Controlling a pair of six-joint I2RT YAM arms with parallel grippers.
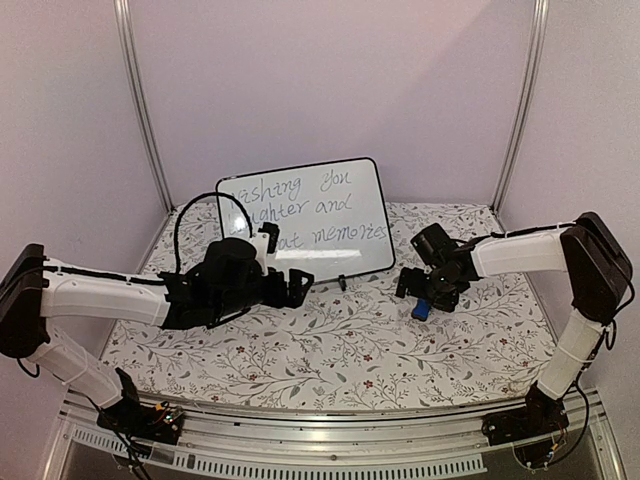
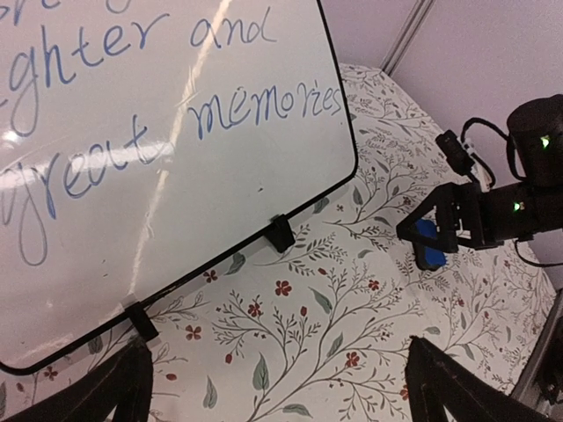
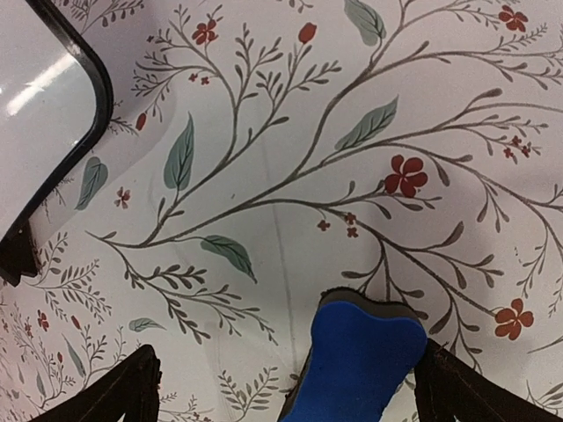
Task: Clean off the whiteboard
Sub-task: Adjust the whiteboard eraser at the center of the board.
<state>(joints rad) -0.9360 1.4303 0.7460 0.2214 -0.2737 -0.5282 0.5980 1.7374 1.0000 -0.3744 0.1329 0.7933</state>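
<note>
The whiteboard (image 1: 330, 215) stands propped at the back of the table, with blue cursive writing across it. In the left wrist view the whiteboard (image 2: 176, 176) leans on small black feet. My left gripper (image 1: 300, 285) is open just in front of its lower edge, and in its own view the left gripper (image 2: 277, 387) has only tablecloth between its fingers. A blue eraser (image 1: 421, 309) lies on the cloth to the right of the board. My right gripper (image 3: 290, 387) is open over the eraser (image 3: 361, 360), which lies close to the right finger. A board corner (image 3: 35, 97) shows at the upper left.
A floral tablecloth (image 1: 330, 350) covers the table. Pale walls with metal posts (image 1: 145, 110) close in the back and sides. A metal rail (image 1: 330, 440) runs along the near edge by the arm bases. From the left wrist I see the right gripper (image 2: 440, 233) over the eraser (image 2: 429, 242).
</note>
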